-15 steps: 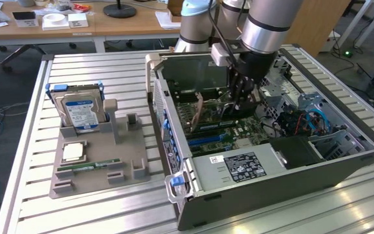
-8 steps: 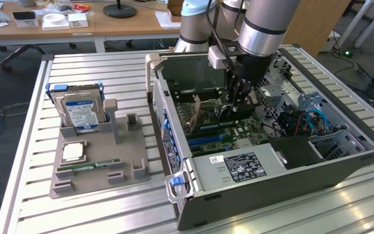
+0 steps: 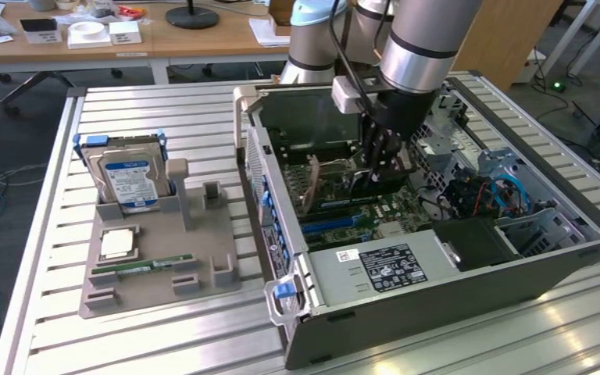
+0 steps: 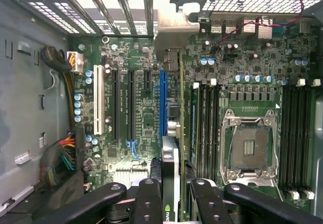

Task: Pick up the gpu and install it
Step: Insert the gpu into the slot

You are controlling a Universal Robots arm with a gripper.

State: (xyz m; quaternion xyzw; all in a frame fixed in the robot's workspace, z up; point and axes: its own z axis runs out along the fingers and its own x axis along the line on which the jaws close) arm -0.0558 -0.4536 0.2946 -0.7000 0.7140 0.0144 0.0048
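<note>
- Gripper [image 4: 175, 184] is clamped on one gpu [image 4: 170, 158], held edge-on over the single blue slot [image 4: 163, 103] inside the computer case [image 3: 456, 301].
- The gpu's green logo is unreadable.
- One hard drive [image 3: 128, 176] with an illegible blue-white label stands on the grey tray [image 3: 149, 289].

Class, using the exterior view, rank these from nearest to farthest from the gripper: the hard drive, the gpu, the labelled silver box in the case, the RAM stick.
1. gpu: held by the gripper, inside the case.
2. labelled silver box: in the case, nearer the camera.
3. hard drive and RAM stick: both on the grey tray, exterior view's left; too close to call.
</note>
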